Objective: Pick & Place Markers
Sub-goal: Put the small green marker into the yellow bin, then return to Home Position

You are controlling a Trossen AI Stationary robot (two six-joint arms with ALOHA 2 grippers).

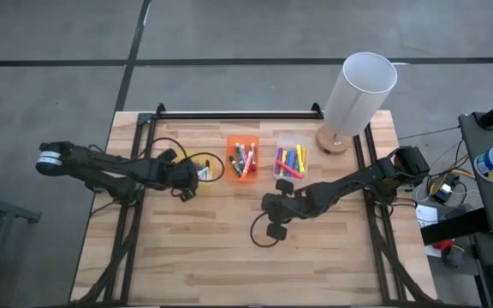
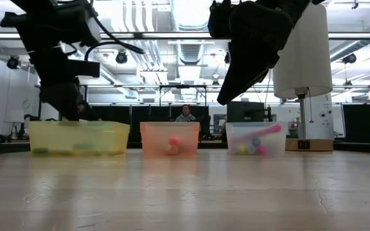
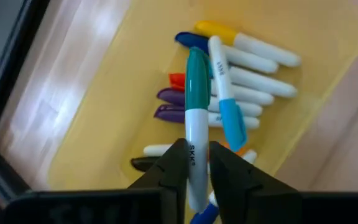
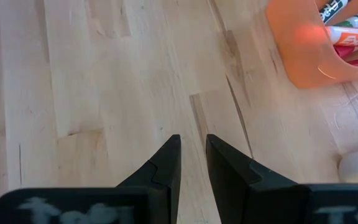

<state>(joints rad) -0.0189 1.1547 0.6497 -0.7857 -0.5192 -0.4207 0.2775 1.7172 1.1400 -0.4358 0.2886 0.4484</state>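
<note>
Overhead, left gripper (image 3: 197, 177) pinches teal-capped marker (image 3: 196, 118) above yellow bin (image 3: 98, 124).

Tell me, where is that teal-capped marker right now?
The teal-capped marker is pinched in the left end effector, just above the yellow bin of markers at the table's left, beside the orange bin.

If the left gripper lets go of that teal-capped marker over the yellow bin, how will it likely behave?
The teal-capped marker looks rigid and light, so the left gripper, shut on its white barrel, should hold it easily. Its smooth round barrel would probably roll or slide off the other markers when dropped. The yellow bin walls should likely contain it.
</note>
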